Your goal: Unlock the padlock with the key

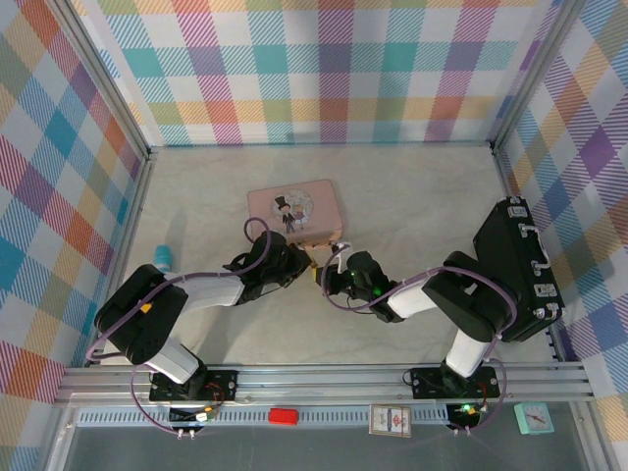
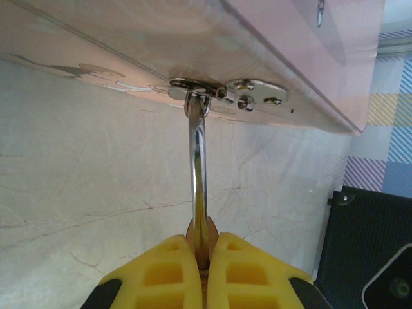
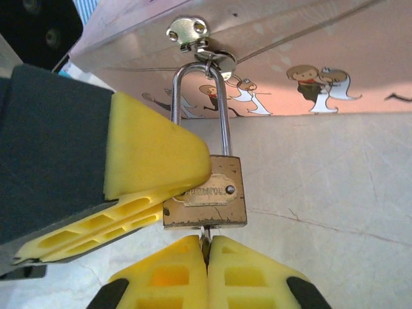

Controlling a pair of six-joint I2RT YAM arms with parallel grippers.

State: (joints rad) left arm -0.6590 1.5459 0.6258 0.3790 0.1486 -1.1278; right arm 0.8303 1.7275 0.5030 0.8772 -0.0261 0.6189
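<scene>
The padlock (image 3: 205,193) is hooked by its shackle through the clasp (image 3: 193,31) on the near side of the pink tin (image 1: 292,208), which sits about the middle of the counter (image 1: 422,196). The left fingers (image 2: 161,270) are clamped on the padlock's shackle. The right fingers (image 3: 167,273) are pinched tight on the key (image 3: 205,237), just under the padlock's bottom.

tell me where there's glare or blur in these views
Left wrist: a bright glare streak runs down the thin silver shackle, and the yellow end effector fingers look slightly soft. Right wrist: the small brass padlock body is sharp. Top external: even, soft light.
</scene>
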